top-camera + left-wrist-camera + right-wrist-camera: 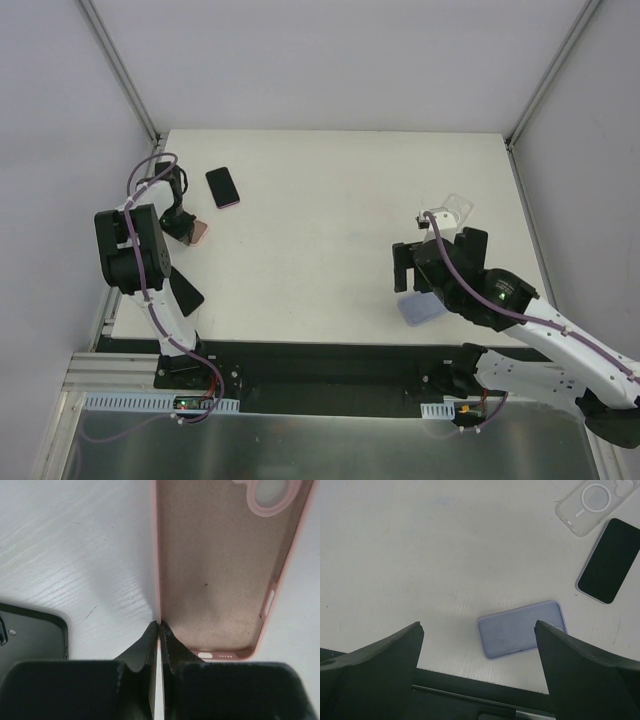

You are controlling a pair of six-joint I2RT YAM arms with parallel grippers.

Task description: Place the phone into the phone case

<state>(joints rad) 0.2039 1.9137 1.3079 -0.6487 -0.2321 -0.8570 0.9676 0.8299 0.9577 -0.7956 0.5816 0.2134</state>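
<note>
Your left hand [159, 629] is clamping the pink case [215, 570] by its wall, right hand [405, 268] is hanging open. Phone [223, 187] is lying on the table [320, 200] just beside it, so nothing's going in yet.

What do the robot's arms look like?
Both the left arm and the right arm are white with chunky black joints. A thin purple cable runs along each one, and a tiny green light glows on the right arm. The fingers are black, matte and wedge-shaped.
</note>
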